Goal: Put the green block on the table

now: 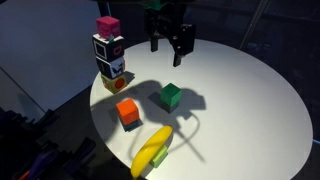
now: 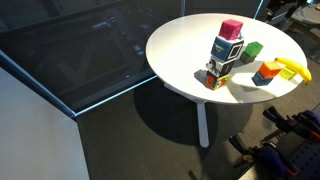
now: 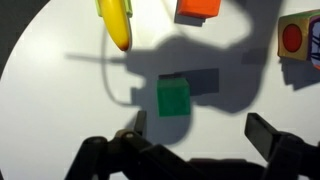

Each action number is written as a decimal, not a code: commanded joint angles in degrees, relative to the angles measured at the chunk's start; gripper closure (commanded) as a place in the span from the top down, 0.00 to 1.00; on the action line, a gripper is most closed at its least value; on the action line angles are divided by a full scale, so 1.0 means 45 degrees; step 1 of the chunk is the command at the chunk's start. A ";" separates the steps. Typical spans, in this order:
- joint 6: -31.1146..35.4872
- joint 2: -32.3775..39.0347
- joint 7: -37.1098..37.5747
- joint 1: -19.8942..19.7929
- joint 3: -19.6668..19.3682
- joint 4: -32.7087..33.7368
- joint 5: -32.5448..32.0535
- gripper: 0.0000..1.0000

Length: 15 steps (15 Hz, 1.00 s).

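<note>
The green block [image 1: 171,96] sits on the round white table [image 1: 240,90], apart from everything else. It also shows in an exterior view [image 2: 252,49] and in the wrist view [image 3: 172,97]. My gripper [image 1: 170,48] hangs above the table behind the block, open and empty. In the wrist view my two fingers [image 3: 200,132] are spread wide, with the block just ahead of the left finger.
A stack of patterned cubes [image 1: 109,55] topped by a pink cube stands at the table's edge. An orange block [image 1: 128,112] and a yellow banana [image 1: 153,150] lie near the front. They also show in an exterior view: stack [image 2: 226,55], orange block [image 2: 266,72], banana [image 2: 293,68].
</note>
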 commanded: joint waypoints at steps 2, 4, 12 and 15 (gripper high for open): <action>0.0410 0.0918 -0.0445 -0.0391 0.0173 0.0776 0.0797 1.00; 0.0590 0.1327 -0.0570 -0.0478 0.0191 0.1003 0.0768 1.00; 0.1804 0.2597 -0.1476 -0.0899 0.0582 0.1149 0.0588 1.00; 0.2257 0.2859 -0.1777 -0.0982 0.0730 0.0970 0.0486 1.00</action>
